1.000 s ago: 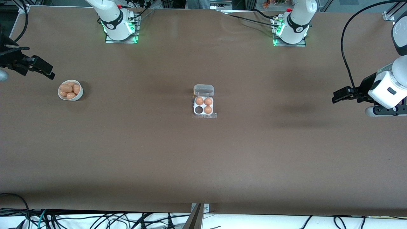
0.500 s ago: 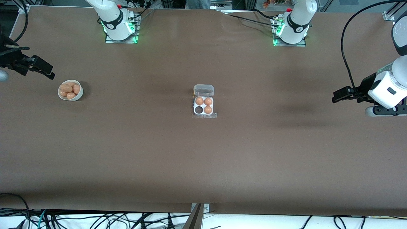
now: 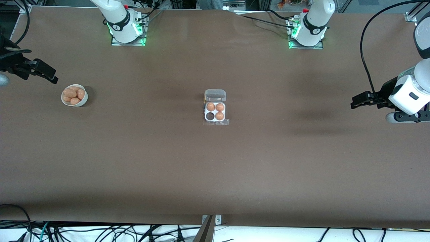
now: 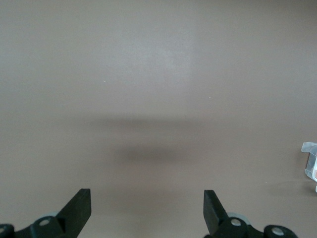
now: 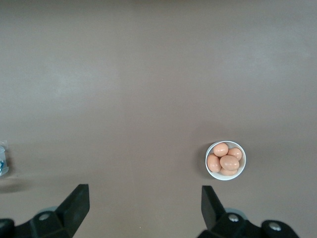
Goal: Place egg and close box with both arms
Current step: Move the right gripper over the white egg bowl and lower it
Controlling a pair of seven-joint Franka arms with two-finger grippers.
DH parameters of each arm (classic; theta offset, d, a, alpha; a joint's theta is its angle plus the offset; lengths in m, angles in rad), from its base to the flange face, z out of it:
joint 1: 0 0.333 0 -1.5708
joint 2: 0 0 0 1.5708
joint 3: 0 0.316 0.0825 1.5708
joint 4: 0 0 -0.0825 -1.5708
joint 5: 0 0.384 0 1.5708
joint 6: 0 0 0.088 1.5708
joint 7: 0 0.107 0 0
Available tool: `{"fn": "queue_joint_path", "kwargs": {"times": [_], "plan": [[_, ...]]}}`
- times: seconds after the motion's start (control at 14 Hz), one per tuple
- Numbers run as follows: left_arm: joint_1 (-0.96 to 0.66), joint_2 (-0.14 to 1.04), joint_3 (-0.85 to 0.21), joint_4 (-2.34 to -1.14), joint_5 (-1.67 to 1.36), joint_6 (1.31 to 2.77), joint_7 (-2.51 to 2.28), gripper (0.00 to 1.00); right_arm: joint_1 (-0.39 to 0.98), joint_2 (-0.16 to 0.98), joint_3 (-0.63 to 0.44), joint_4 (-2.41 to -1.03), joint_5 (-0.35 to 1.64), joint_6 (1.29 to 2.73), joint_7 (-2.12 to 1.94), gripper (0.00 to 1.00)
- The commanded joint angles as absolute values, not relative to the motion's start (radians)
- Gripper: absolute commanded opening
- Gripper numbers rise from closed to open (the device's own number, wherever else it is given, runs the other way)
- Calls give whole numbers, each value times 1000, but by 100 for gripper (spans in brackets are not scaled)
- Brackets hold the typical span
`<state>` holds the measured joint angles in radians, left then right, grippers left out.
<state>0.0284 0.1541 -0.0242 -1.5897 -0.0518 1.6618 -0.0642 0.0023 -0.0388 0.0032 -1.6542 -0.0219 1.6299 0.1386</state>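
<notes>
Two robot arms wait at either end of a brown tabletop (image 3: 215,168), nothing yet in hand. The box (image 3: 215,112) sits mid-table, its clear lid (image 3: 215,95) folded back on the side farther from the front camera, so the four cells lie exposed from above. Three cells hold eggs; the empty cell (image 3: 210,116) is the one nearer the camera, toward the right arm's end. The spare eggs, among them the egg (image 3: 69,93) the task calls for, are heaped in a white bowl (image 3: 82,99) near the right arm's end of the table, well apart from the box.

The right pincer (image 3: 47,74) hangs over bare tabletop just beside the bowl, fingers spread wide and holding nothing (its wrist view looks down on the eggs), seemingly the one placed to make the pick. The left pincer (image 3: 356,102) is likewise spread and empty, over bare tabletop at the left arm's end, probably waiting for the lid.
</notes>
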Motion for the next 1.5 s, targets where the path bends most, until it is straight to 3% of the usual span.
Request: {"fn": "queue_joint_path", "kwargs": {"times": [0.0,0.5,0.71,1.14,1.43], "plan": [[40,161,-29,-1571,-69,1641,-38,100,8,-2,8,-1637,-20,1614,111,100],[40,161,-29,-1571,-69,1641,-40,100,-34,239,-17,-1663,-121,1572,110,100],[40,161,-29,-1571,-69,1641,-40,100,-43,249,-84,-1767,-120,1707,17,100],[40,161,-29,-1571,-69,1641,-40,100,-44,195,-244,-2106,-100,2092,-219,100],[40,161,-29,-1571,-69,1641,-40,100,-44,202,-291,-2193,-35,2172,-366,100]]}}
